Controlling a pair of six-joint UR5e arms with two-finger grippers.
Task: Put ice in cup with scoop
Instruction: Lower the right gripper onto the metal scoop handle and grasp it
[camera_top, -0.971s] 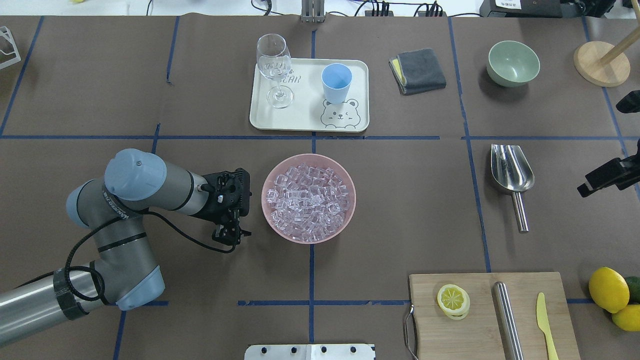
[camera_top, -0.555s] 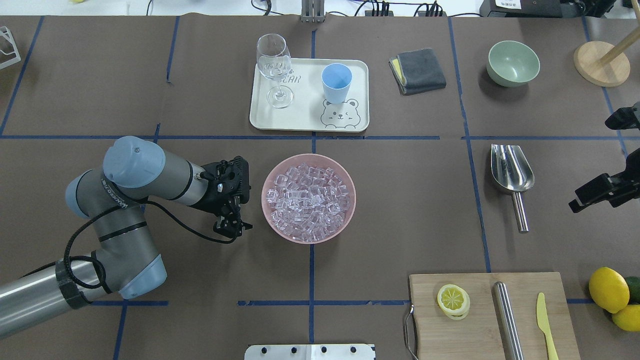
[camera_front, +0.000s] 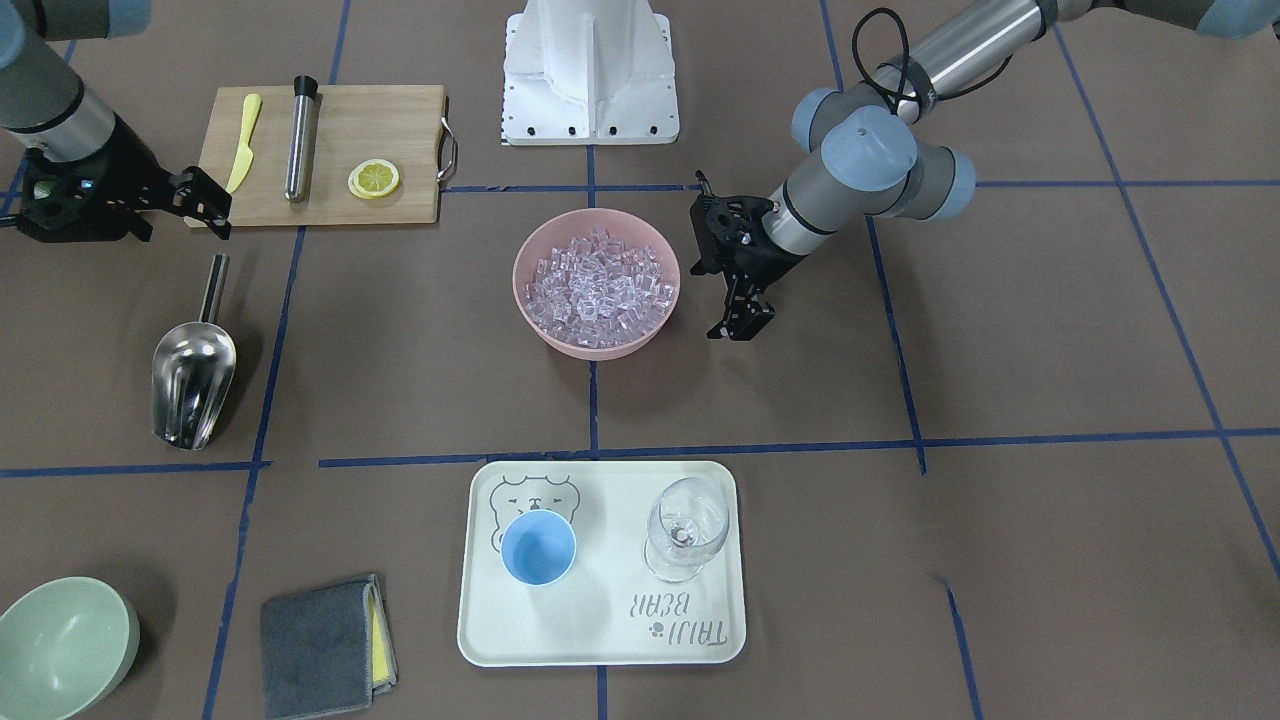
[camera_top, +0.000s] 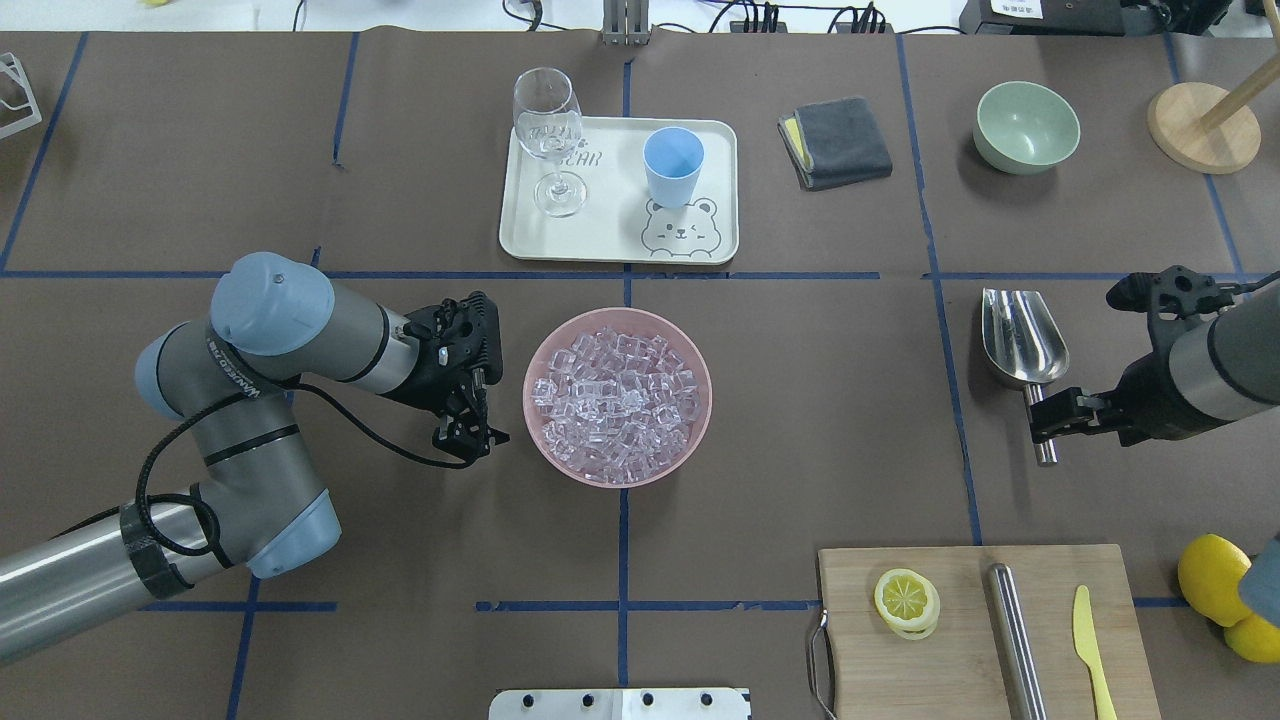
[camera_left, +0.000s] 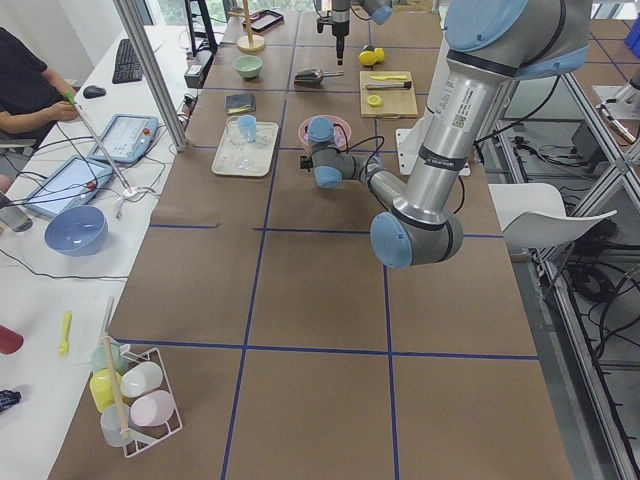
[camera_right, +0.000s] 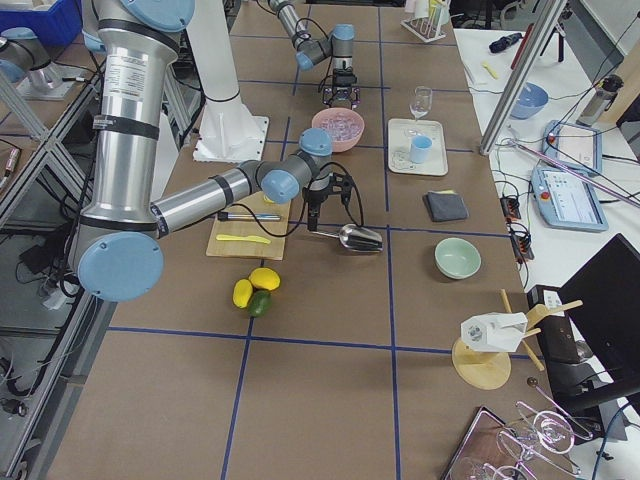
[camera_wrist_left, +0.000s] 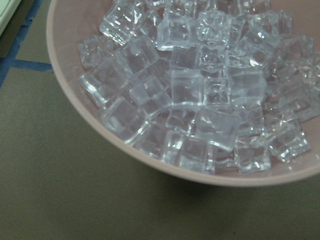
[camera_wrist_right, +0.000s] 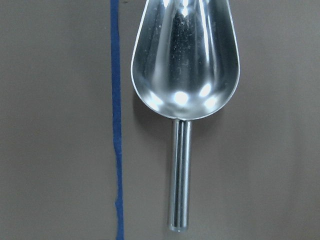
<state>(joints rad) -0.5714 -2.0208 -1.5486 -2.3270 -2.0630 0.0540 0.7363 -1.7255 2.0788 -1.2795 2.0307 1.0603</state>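
The steel scoop (camera_top: 1022, 343) lies on the table at the right with its handle toward the robot; it also shows in the front view (camera_front: 193, 378) and fills the right wrist view (camera_wrist_right: 185, 60). My right gripper (camera_top: 1050, 415) is open and empty, hovering over the handle. The ice (camera_top: 618, 393) fills a pink bowl (camera_top: 540, 350) at the centre; the left wrist view shows the cubes (camera_wrist_left: 200, 90) close up. My left gripper (camera_top: 468, 438) is open and empty just left of the bowl. The light-blue cup (camera_top: 673, 163) stands upright on the white tray (camera_top: 620, 245).
A wine glass (camera_top: 549, 135) shares the tray. A grey cloth (camera_top: 836, 141) and a green bowl (camera_top: 1026, 127) sit at the far right. A cutting board (camera_top: 960, 640) holds a lemon slice, a steel cylinder (camera_top: 1015, 640) and a yellow knife. Lemons (camera_top: 1212, 578) lie beside it.
My right arm has come in from the right edge, and its gripper now hovers over the scoop's handle. My left gripper has shifted slightly away from the robot beside the bowl.
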